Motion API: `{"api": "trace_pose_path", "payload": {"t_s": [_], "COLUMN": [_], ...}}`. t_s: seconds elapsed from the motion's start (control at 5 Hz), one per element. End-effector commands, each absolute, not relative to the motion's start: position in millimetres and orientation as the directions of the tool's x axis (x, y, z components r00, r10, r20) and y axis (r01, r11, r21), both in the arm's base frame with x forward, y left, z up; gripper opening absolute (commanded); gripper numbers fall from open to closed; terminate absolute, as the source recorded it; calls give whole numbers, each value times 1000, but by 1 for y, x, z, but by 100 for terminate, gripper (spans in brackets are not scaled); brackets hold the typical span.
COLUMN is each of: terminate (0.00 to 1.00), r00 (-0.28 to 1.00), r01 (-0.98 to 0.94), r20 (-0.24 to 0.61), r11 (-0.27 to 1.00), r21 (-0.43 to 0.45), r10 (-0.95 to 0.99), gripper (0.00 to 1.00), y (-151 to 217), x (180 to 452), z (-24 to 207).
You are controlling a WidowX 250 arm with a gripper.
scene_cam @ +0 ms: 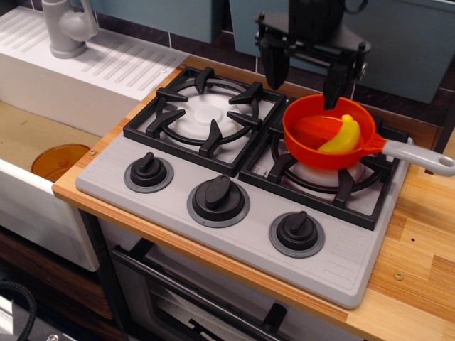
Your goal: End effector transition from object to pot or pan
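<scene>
An orange pot [328,133] with a grey handle [419,156] sits on the right burner of the toy stove [234,185]. A yellow banana [340,136] lies inside it on the right side. My black gripper [304,78] hangs open and empty just behind and above the pot's far rim. Its left finger [274,65] is left of the pot over the stove's back edge. Its right finger [334,85] points down at the pot's far rim.
The left burner grate [207,114] holds nothing. Three black knobs [218,197] line the stove front. A sink [43,142] with an orange plate [58,160] is at the left, with a grey faucet [67,27] behind. Wooden counter [416,270] lies at the right.
</scene>
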State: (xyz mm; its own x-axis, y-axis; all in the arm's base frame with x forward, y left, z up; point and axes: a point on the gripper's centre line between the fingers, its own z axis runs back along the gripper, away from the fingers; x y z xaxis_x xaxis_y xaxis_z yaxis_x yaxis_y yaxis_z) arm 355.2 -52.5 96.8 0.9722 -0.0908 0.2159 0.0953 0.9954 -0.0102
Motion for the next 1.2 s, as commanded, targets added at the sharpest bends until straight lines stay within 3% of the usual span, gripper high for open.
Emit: {"api": "trace_pose_path", "payload": {"t_s": [0.0, 0.4, 0.8, 1.0], "terminate": [0, 0, 0, 100], "r00": [946, 918, 914, 914], "r01": [97, 121, 123, 123], "r20": [311, 380, 391, 391], "r11": [995, 993, 992, 992], "r21": [6, -10, -17, -17], "r10": [-94, -108, -107, -107], "gripper": [100, 100, 100, 100], "y": [-48, -48, -49, -49], "x": [359, 356, 359, 359], "z": [82, 53, 46, 46]}}
